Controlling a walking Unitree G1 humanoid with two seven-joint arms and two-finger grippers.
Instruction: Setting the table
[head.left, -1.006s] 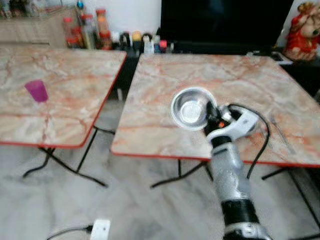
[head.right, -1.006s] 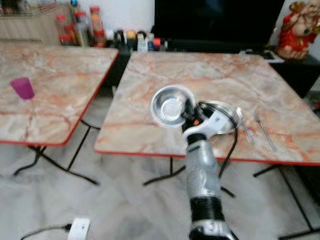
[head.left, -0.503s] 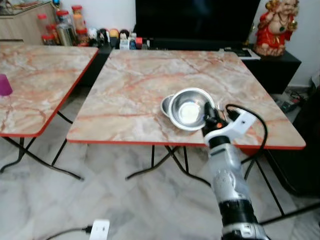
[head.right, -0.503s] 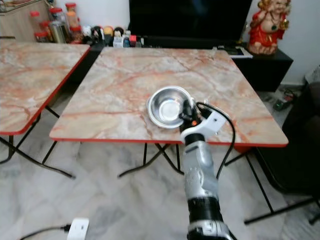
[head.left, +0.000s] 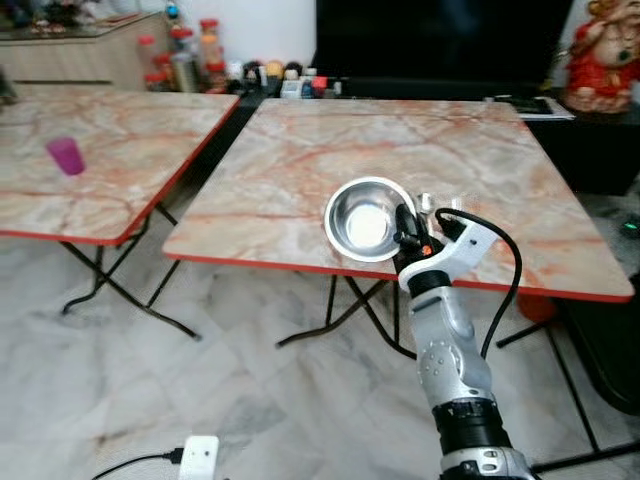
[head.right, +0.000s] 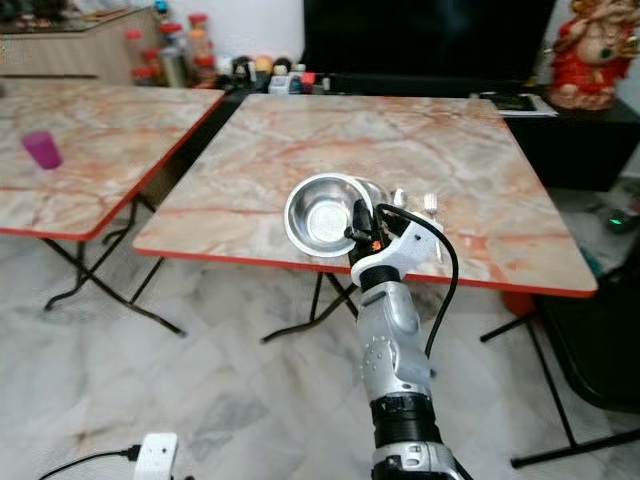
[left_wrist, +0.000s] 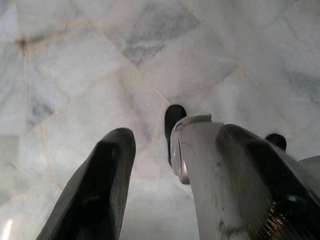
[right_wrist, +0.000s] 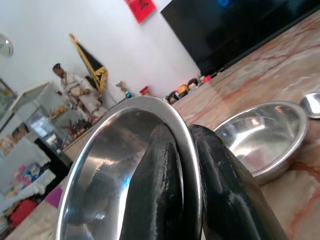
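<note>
Clamped on the rim of a steel bowl (head.left: 364, 219), the two black fingers (right_wrist: 160, 185) of the right gripper (head.left: 405, 228) pinch the thin edge between them, one inside the bowl and one outside. The silver right arm (head.left: 447, 350) reaches up and forward from the near edge of the scene, its wrist bent so the bowl tilts with its hollow facing the robot, held over the near edge of the right table (head.left: 300, 150). A black cable (head.left: 505, 275) loops beside the wrist. The held bowl looks empty.

The left gripper (left_wrist: 165, 190) hangs low over the pale marble floor (left_wrist: 100, 60), its fingers spread apart with nothing between them.

A second steel bowl (right_wrist: 262, 137) sits upright and empty on the right table just beyond the held one. Cutlery (head.right: 432, 208) lies just to its right; it may be a fork and a spoon, but it is too small to be sure. A white part of the left gripper shows above the floor at the near left.

On the left table (head.left: 120, 150) stands a small purple cup (head.left: 66, 156); its contents cannot be seen. At the far side, jars and bottles (head.left: 185, 55) line up beside a black screen (head.left: 440, 40), with a red figurine (head.left: 603, 50) at the far right. No writing can be read.
</note>
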